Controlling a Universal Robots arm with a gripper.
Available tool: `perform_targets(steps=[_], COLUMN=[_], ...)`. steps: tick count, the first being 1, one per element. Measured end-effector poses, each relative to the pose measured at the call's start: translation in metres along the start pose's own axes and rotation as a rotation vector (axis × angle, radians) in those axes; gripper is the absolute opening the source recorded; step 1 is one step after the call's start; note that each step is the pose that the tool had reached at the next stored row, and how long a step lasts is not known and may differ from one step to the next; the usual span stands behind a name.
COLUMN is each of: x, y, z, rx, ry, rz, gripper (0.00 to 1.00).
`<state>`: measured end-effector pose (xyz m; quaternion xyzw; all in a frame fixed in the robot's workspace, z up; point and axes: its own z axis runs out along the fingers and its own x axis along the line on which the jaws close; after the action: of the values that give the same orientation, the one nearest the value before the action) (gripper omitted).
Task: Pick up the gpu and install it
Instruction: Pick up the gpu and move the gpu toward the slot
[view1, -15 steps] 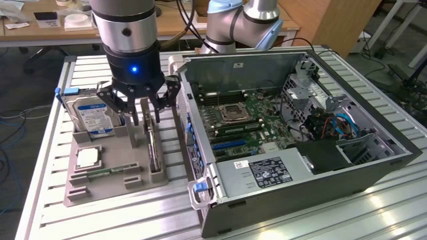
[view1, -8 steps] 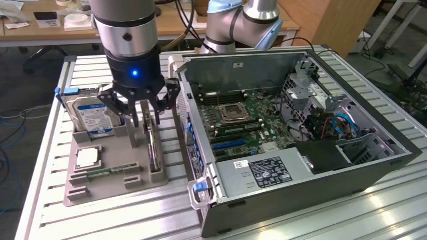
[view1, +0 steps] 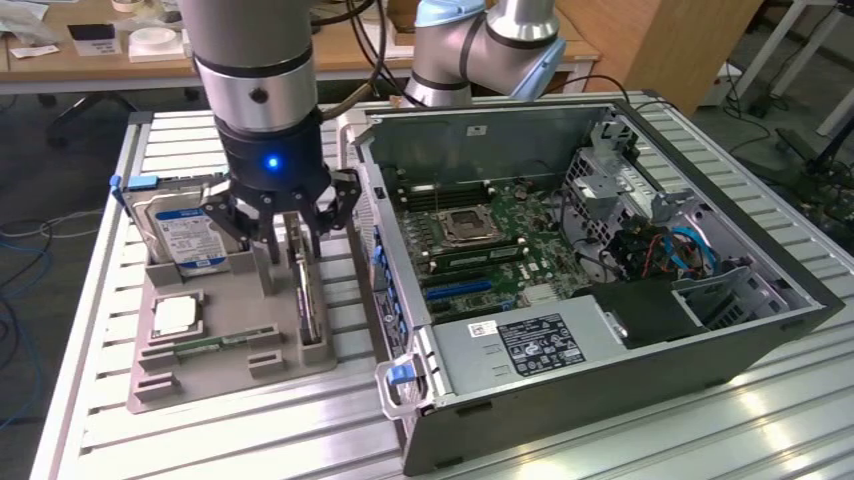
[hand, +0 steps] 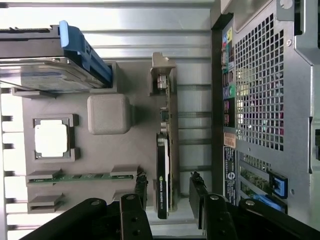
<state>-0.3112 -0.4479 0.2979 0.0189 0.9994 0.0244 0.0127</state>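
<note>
The gpu (view1: 310, 297) stands on edge in a slot of the grey holder tray (view1: 214, 378), a thin green card with a dark block and a silver end bracket (hand: 161, 75). My gripper (view1: 286, 228) hangs just above it, open. In the wrist view the gpu (hand: 165, 170) runs between the two black fingers, and the gripper (hand: 169, 181) straddles one end of the card with a gap on each side. The open computer case (view1: 747, 345) lies beside the tray, toward the exterior view's right, with its motherboard (view1: 487, 235) exposed.
The tray also holds a hard drive with a blue label (view1: 184, 232), a square processor (view1: 176, 316) and a narrow memory stick (view1: 220, 343). The case's perforated rear wall (hand: 257, 95) stands close beside the gpu. Everything rests on a slatted metal table (view1: 254, 440).
</note>
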Motion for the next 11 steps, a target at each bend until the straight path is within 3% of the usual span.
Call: perform_targets(steps=[11], x=[0.000], y=[-0.0008], z=[0.0154], rx=[0.0001], ry=[0.0000], rz=[0.000], gripper=[0.47])
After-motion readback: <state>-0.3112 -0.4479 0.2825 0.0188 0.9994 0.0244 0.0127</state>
